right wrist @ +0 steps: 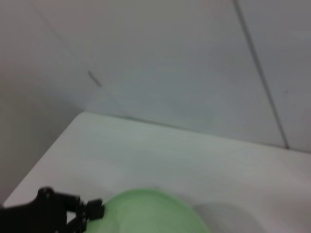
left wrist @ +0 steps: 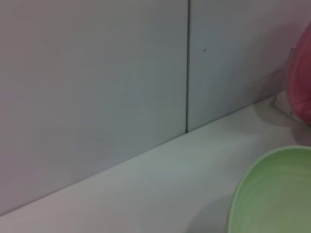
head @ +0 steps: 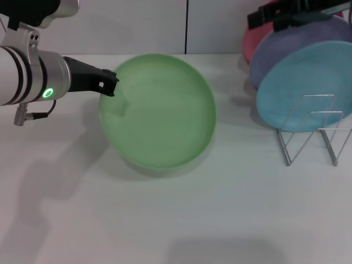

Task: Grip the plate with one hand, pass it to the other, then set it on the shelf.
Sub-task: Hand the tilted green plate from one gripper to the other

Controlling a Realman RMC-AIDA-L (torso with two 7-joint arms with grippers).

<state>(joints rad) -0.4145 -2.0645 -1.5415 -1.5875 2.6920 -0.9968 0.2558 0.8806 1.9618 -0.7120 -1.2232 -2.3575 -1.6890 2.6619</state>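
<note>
One light green plate (head: 158, 111) hangs tilted above the white counter (head: 220, 209), left of centre, its shadow beneath it, with the left tool (head: 109, 82) clamped on its left rim. To its right, well apart, one silver wire rack (head: 311, 129) holds three plates: turquoise (head: 305, 82) in front, then lavender (head: 291, 47), then pink (head: 253, 38). The right tool (head: 275, 14) shows only as a black part above those plates, its opening impossible to tell.

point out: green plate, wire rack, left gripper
green plate (head: 159, 113), head view, centre of its face.
wire rack (head: 311, 129), head view, front looped divider.
left gripper (head: 110, 82), head view, tip of the jaws at the plate's rim.
</note>
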